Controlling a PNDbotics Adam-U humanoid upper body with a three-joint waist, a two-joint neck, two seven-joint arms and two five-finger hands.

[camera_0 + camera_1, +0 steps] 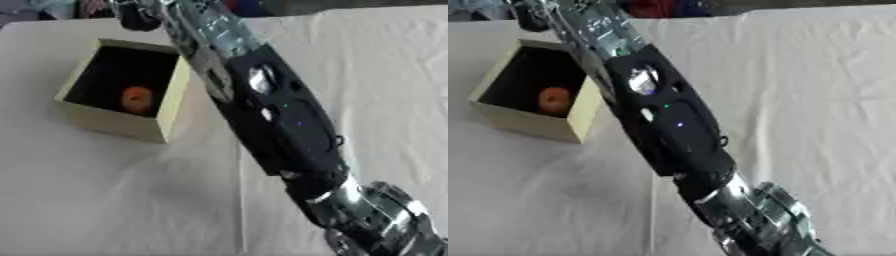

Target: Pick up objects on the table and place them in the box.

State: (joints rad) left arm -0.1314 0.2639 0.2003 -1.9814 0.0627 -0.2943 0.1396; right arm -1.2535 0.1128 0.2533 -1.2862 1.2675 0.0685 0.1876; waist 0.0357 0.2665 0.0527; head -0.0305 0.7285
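Note:
A pale yellow box with a dark inside stands open at the left of the white-clothed table. An orange round object lies on its floor. My right arm stretches from the lower right corner diagonally up to the top left and passes just right of the box. My right hand shows only as a dark shape at the top edge, beyond the box's far rim. The arm and the picture's edge hide most of the hand. No loose object shows on the cloth. My left hand is in neither view.
The white cloth is wrinkled to the right of the arm and in front of the box. The table's far edge runs along the top, with red and blue shapes behind it.

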